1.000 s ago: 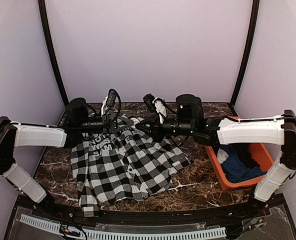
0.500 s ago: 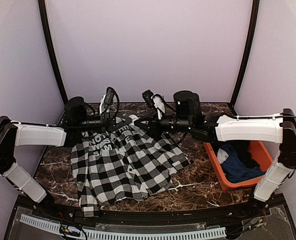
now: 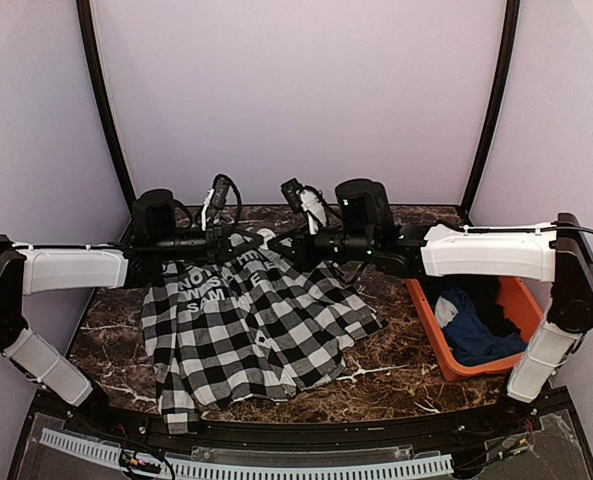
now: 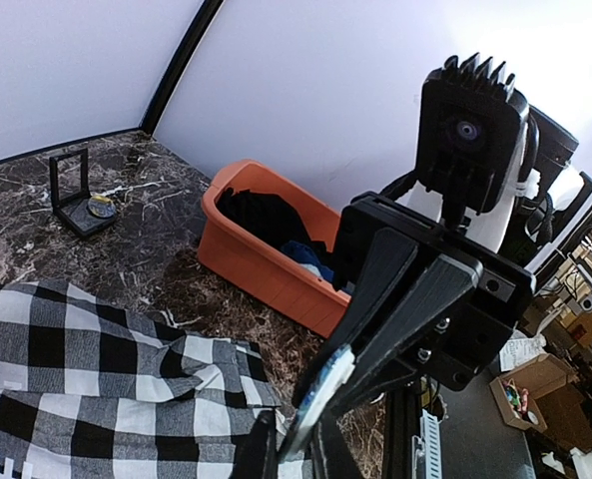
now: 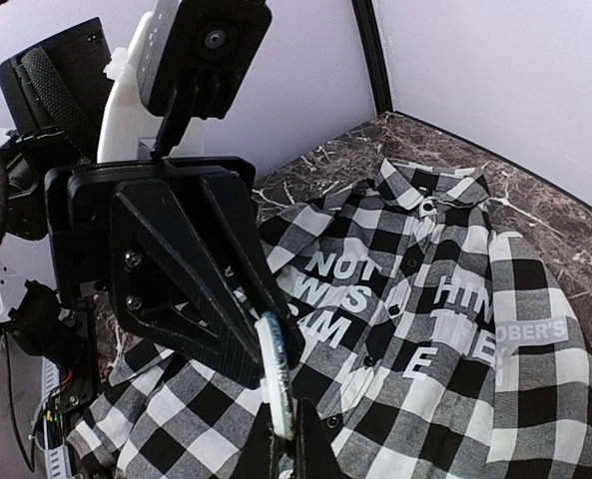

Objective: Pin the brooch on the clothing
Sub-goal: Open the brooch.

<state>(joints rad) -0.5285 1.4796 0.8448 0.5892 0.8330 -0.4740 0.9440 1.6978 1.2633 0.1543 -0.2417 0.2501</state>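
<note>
Top external: checked shirt spread flat on marble table, left of centre, white lettering up. Orange bin at shirt's 3 o'clock, dark blue garment inside. Both arms reach across shirt's 12 o'clock edge and hide collar; right arm overhangs bin's far end.
Right wrist: left gripper jaws drawn together, tip against right gripper, also closed. Anything pinched between: can't tell.
Left wrist: small black open case with round piece at bin's 10 o'clock, well apart from shirt.

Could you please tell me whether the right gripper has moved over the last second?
Yes: the right gripper has shifted left, farther from the orange bin.
</note>
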